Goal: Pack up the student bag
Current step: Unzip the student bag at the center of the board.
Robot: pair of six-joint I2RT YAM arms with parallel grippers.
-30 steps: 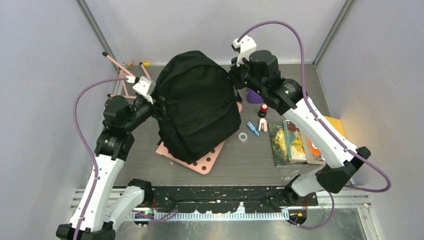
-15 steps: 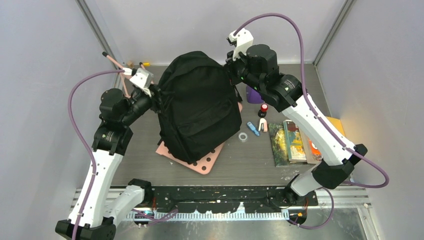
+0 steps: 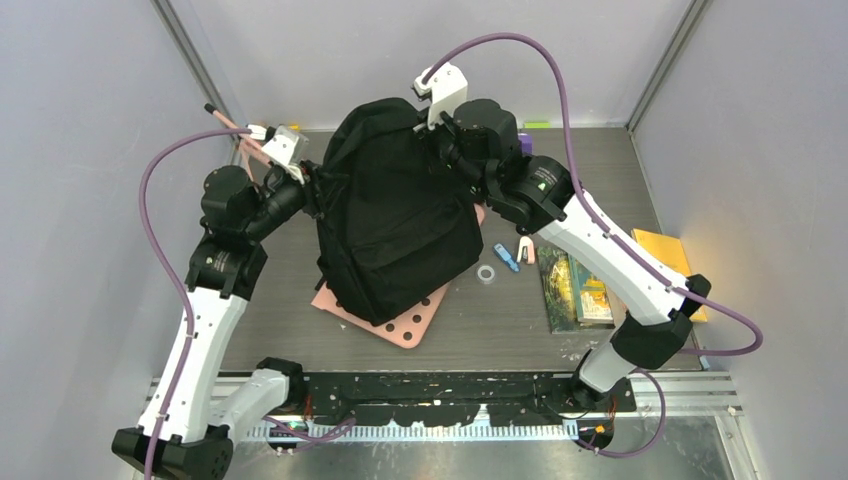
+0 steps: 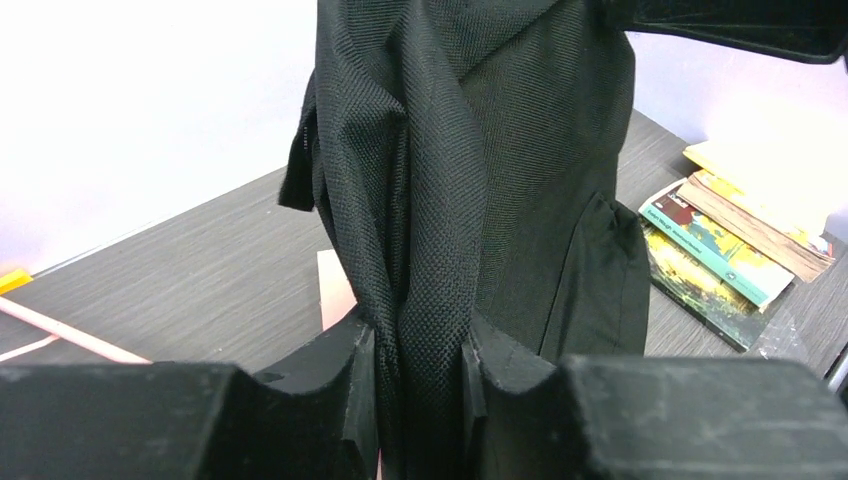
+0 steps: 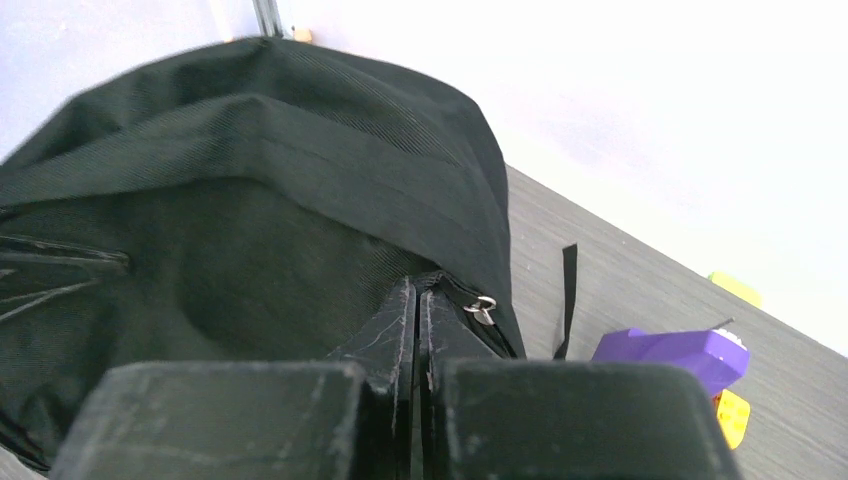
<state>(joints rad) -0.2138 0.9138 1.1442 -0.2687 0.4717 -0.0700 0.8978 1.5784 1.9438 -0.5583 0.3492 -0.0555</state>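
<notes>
Since the earlier frame, the right arm has swung leftward over the crown of the student bag (image 3: 395,230), and the left tool (image 4: 418,380) has narrowed onto the bag's left flank.

Nearest the arm bases, a pink perforated board (image 3: 405,325) lies under the bag's near edge on the desk (image 3: 500,330). Books (image 3: 575,290) lie right of the bag, well apart from it.

The bag stands upright at mid-desk, long axis roughly vertical and crown sagging. The left tool is grasping a vertical fold of the bag's fabric, cloth touching both pads.

At the bag's far top, the right tool (image 5: 417,295) is clenched with its tips against the zip line. A silver zipper pull (image 5: 484,308) sits just right of the tips. The wrist view is too tight to confirm whether any tab is caught between them.

Judgement: opening the bag depends on the zip track, which runs over the crown from the right tool. The right arm is nearer the pull, while the left holds the bag steady.
</notes>
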